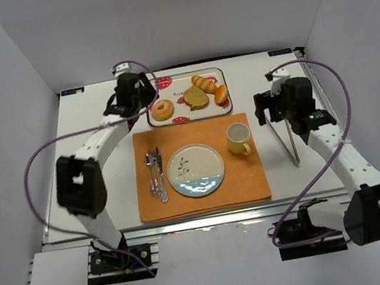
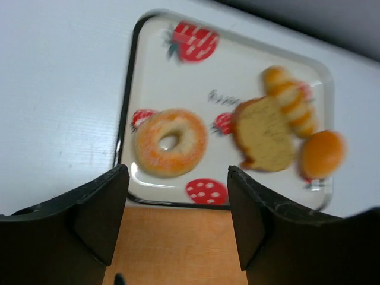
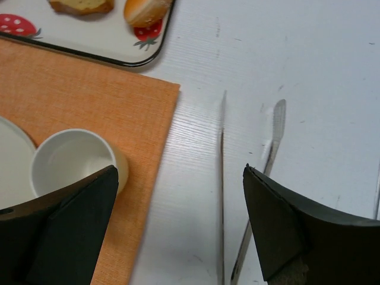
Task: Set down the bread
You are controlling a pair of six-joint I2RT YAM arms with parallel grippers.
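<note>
White walls enclose a table bearing placemat and seemingly strawberry-printed tray.

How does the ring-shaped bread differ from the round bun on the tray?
The ring-shaped bread has a central hole; the round bun is solid. The ring-shaped bread is wider and paler; the round bun smaller, evenly orange. Both lie on the strawberry tray, at opposite ends.

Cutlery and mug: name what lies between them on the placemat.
The plate lies between the cutlery and the mug, all on the orange placemat; the top external view shows it.
</note>
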